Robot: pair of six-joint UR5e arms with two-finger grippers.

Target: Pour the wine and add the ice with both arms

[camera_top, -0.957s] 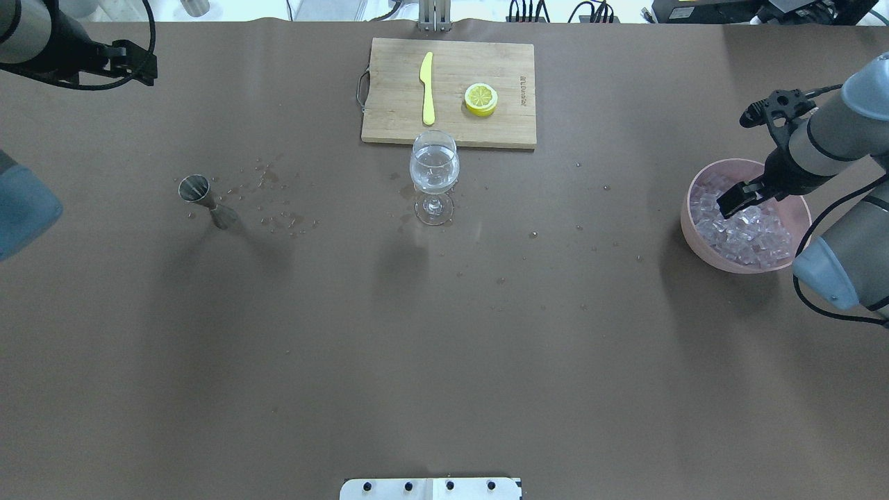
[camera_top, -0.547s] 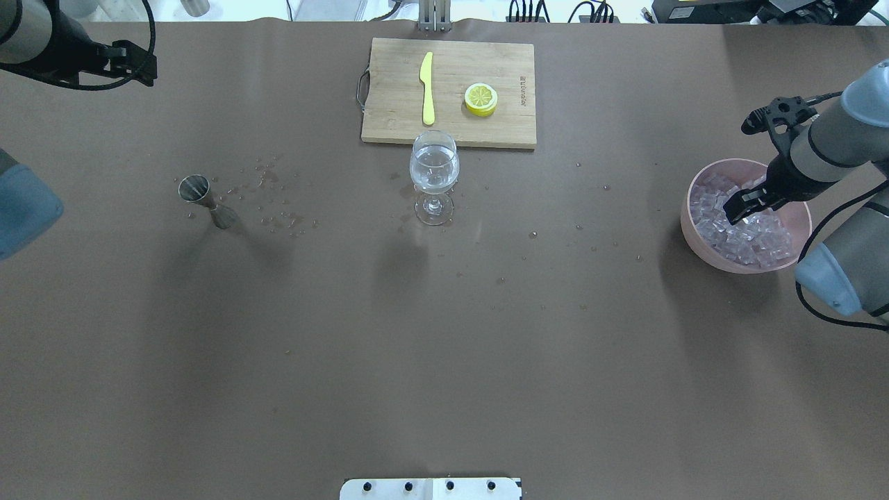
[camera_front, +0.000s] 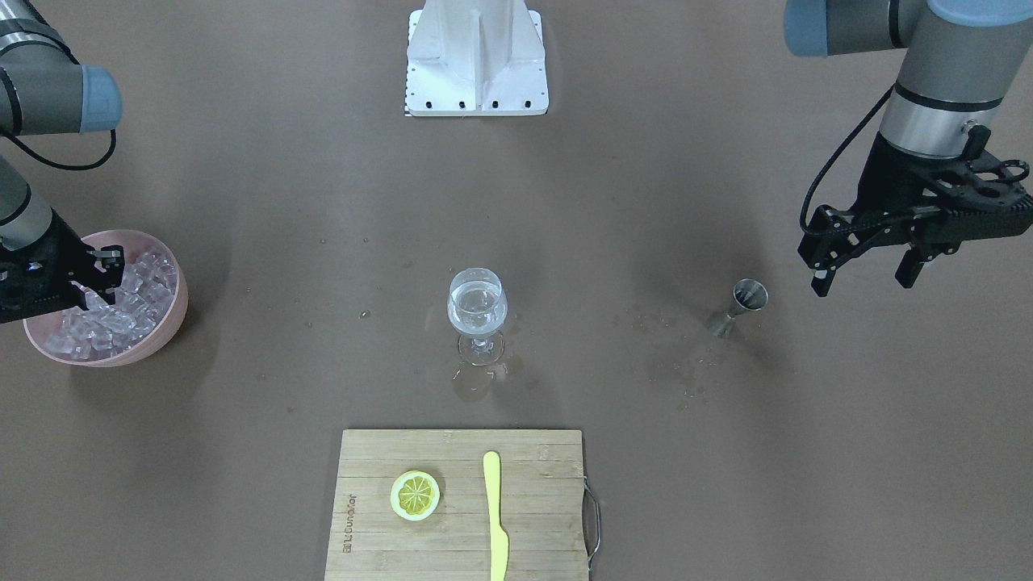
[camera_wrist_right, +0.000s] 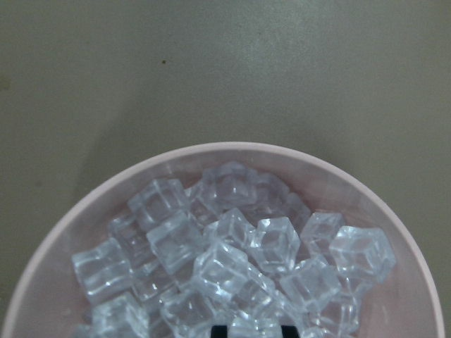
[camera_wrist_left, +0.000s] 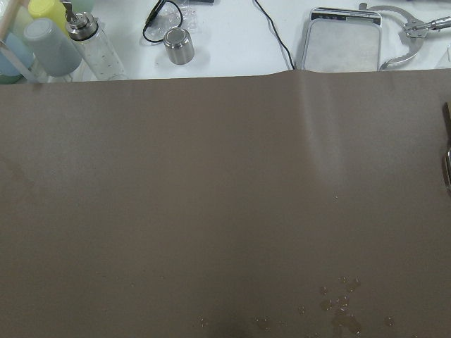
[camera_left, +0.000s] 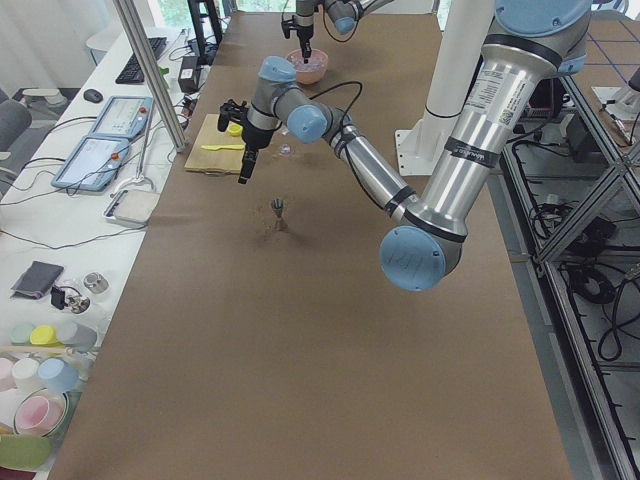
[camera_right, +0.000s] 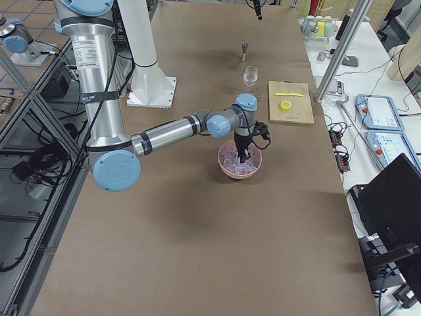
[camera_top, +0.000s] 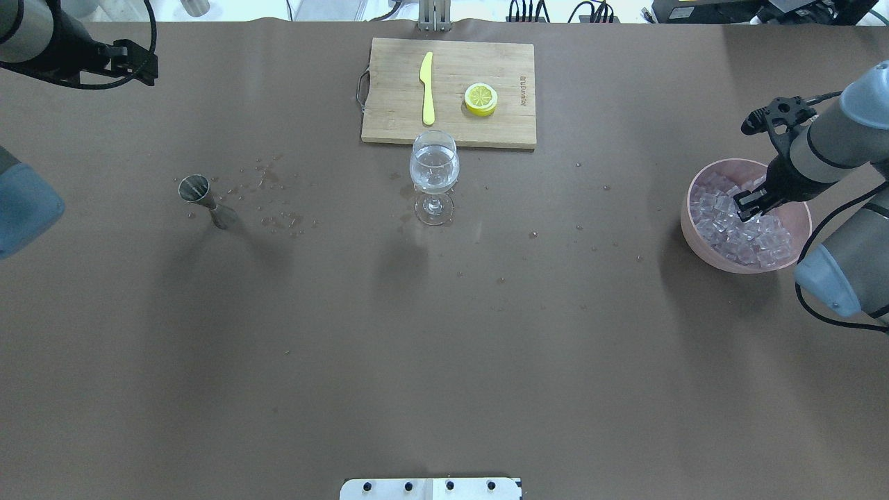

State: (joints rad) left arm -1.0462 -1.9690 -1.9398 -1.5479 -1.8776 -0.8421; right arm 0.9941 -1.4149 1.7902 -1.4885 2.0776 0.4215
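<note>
A wine glass [camera_top: 434,170] stands mid-table with clear wine in its bowl; it also shows in the front-facing view [camera_front: 478,311]. A pink bowl [camera_top: 694,229] at the right holds a heap of clear ice cubes [camera_top: 722,222]. My right gripper [camera_top: 748,206] is down in the bowl, partly closed, fingertips among the cubes; the right wrist view shows the ice [camera_wrist_right: 232,260] just ahead of the tips. My left gripper [camera_front: 863,273] is open and empty, held above the table beside a steel jigger [camera_front: 742,300].
A wooden cutting board [camera_top: 389,111] lies behind the glass with a yellow knife [camera_top: 427,87] and a lemon slice [camera_top: 480,98]. Spilled droplets [camera_top: 278,208] lie between jigger and glass. The white base [camera_top: 430,488] sits at the near edge.
My right gripper has partly closed in the ice in the pink bowl. The left arm, glass and jigger have not moved.
</note>
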